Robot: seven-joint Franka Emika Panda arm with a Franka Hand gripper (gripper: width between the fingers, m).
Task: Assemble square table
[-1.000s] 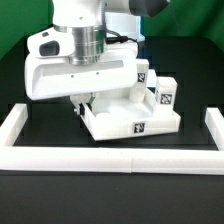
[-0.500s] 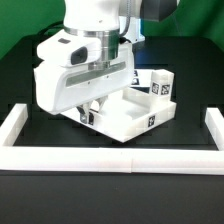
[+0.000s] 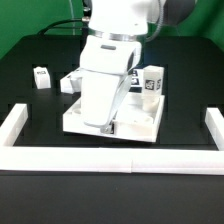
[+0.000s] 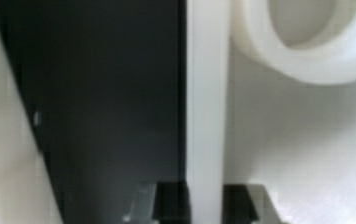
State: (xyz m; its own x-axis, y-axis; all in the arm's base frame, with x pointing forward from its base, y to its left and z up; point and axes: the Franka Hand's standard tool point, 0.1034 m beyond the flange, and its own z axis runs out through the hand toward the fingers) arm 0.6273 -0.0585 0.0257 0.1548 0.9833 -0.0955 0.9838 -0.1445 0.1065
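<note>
**benchmonkey:** What's the worry from here?

**me:** Mostly the grip. From my seat the fingers [image 4: 170, 203] look pinched on just the thin front edge of the square table slab [image 3: 140, 118], one on each side of it. That slab is wide and flat, so if I lift or swing it, I reckon it could pivot in the pinch or slide out. Also the border wall [image 3: 110, 157] sits close below it in frame, so a drag that way could jam it.

**benchmonkey:** Where's everything sitting?

**me:** The slab is flat on the table [image 3: 30, 60], centre frame, and the fingers are at the lower middle of its edge. The wrist view shows a round hole in the slab off to one side of the grip. One leg block [image 3: 42, 77] is upper left, well apart. Another leg block [image 3: 152, 80] is at the slab's upper right corner, can't tell if it's on it or behind it
</note>
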